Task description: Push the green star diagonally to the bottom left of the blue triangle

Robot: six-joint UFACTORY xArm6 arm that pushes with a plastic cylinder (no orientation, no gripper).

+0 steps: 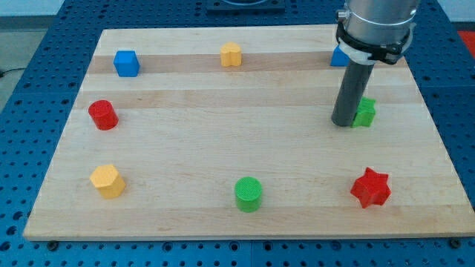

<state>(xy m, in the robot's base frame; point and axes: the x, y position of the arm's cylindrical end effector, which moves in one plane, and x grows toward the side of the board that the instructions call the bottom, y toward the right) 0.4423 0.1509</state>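
The green star [366,113] lies near the view's right side of the wooden board, partly hidden by my rod. My tip [342,122] rests on the board right against the star's left side. The blue triangle [338,57] sits above them near the board's top edge, mostly hidden behind the arm's grey body. The star is below and slightly right of the triangle.
A blue cube [126,63] and a yellow block [231,54] sit along the top. A red cylinder [103,115] is at the left. A yellow block [107,181], a green cylinder [248,193] and a red star [369,188] lie along the bottom.
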